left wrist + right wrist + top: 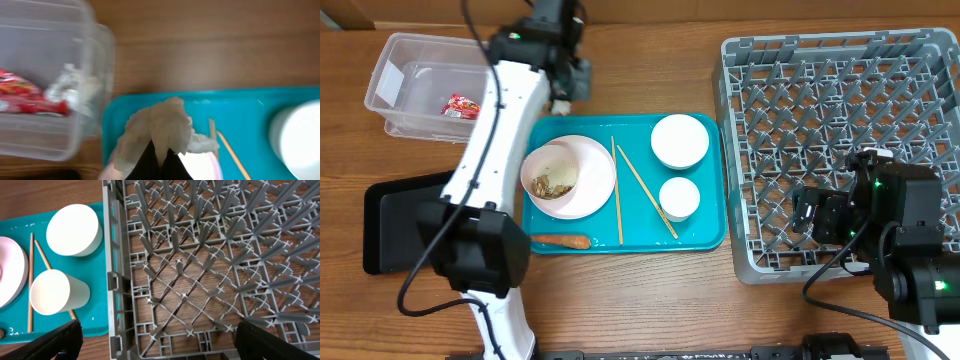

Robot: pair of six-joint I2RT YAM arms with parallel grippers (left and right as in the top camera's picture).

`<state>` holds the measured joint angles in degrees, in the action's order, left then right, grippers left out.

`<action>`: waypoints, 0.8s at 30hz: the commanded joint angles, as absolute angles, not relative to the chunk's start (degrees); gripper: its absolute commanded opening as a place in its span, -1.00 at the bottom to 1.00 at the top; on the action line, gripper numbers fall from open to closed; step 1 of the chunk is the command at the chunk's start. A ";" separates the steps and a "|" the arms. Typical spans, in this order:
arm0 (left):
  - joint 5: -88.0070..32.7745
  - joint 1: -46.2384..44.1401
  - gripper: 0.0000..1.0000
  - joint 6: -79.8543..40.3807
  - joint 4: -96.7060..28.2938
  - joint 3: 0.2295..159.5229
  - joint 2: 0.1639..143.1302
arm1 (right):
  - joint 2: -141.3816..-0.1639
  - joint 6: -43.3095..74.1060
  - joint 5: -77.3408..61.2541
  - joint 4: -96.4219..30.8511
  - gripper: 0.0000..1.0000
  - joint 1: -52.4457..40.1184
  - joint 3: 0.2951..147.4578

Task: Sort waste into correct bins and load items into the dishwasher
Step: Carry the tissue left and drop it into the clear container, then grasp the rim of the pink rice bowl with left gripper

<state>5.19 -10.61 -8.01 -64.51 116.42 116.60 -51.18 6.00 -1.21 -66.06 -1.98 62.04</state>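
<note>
My left gripper [563, 98] [159, 152] is shut on a crumpled white tissue [160, 125], held above the far left corner of the teal tray [705, 235], beside the clear plastic bin [395, 55]. The bin holds a red wrapper [461, 105] [30, 97] and another white wad [75, 87]. On the tray are a pink plate [590, 170] with food scraps, two chopsticks [618, 190], a white bowl [679, 140] and a white cup [679, 197]. My right gripper [820, 215] [157, 340] is open and empty over the front left corner of the grey dish rack [840, 70].
A carrot piece [560, 241] lies at the tray's front edge. A black bin [390, 225] sits at the left front, partly under my left arm. Bare wooden table lies in front of the tray.
</note>
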 commanded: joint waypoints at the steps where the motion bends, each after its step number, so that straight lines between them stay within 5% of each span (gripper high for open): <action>1: 8.54 -4.80 -0.92 -13.21 -61.52 117.38 116.36 | -51.09 6.00 -0.89 -65.91 1.00 -2.17 63.88; 8: 7.60 3.40 -0.91 -17.61 -56.36 117.38 116.90 | -51.09 6.02 -0.91 -65.91 1.00 -2.17 63.88; 12: 7.62 6.13 -0.35 -17.58 -56.03 117.38 118.24 | -51.09 6.02 -0.91 -65.93 1.00 -2.17 63.88; 24: -0.01 3.49 0.29 -18.85 -72.51 118.74 110.96 | -51.18 6.02 -0.91 -65.93 1.00 -2.17 63.88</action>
<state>2.98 6.55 -17.45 -68.10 117.01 116.75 -51.18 5.96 -1.21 -66.08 -1.98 62.04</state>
